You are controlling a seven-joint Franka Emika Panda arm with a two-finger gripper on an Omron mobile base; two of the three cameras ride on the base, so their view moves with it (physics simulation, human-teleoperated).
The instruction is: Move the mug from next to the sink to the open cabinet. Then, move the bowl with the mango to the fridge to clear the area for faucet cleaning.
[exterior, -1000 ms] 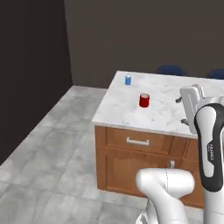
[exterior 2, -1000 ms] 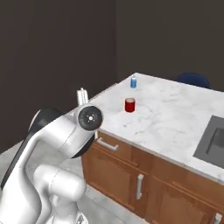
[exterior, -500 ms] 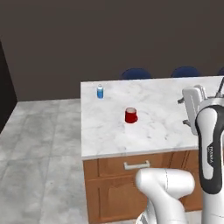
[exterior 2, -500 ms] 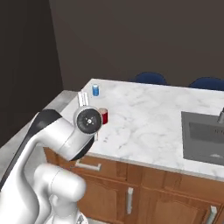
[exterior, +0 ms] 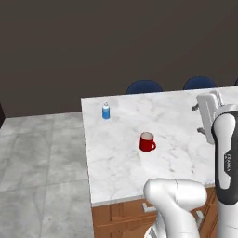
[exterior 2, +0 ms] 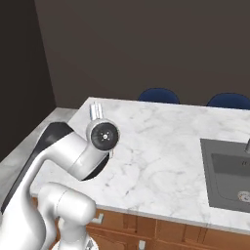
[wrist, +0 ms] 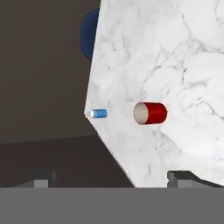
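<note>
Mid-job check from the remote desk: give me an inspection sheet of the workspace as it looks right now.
Surface: white marble counter over wooden cabinets.
Job's things: mug upright on the counter, untouched; sink recessed at the counter's right end.
Clutter: small blue bottle standing near the counter's far left corner, apart from the mug.
Grippers: gripper with jaws open, empty, well clear of the mug.
Cables: nothing seen.
Surroundings: blue chairs behind the counter, dark wall, grey tiled floor.
</note>
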